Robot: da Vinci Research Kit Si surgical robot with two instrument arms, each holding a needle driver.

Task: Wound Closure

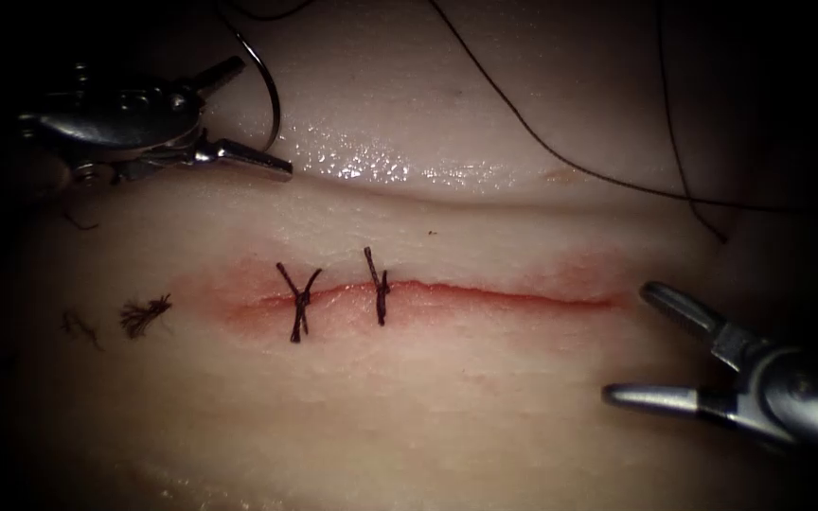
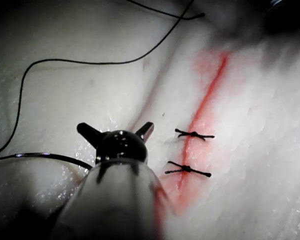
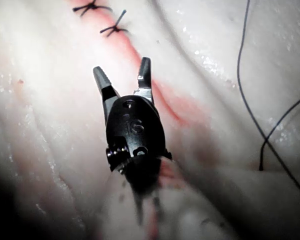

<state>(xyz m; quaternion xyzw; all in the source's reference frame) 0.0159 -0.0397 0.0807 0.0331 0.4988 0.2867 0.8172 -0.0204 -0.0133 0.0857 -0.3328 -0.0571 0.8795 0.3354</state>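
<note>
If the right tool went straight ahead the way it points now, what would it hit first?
Probably the tissue just right of the cut's unstitched end: the right tool, jaws open and empty, points that way. Depth is unclear.

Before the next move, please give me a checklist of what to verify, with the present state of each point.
1. Left tool open, holds nothing: ok.
2. Right tool open, holds nothing: ok.
3. Needle out of the tissue, beside the left tool, above the cut: ok.
4. Two stitches across the cut's left part: ok.
5. Cut closed right of the stitches: not ok.
6. Thread free of snags: cannot tell.
</note>
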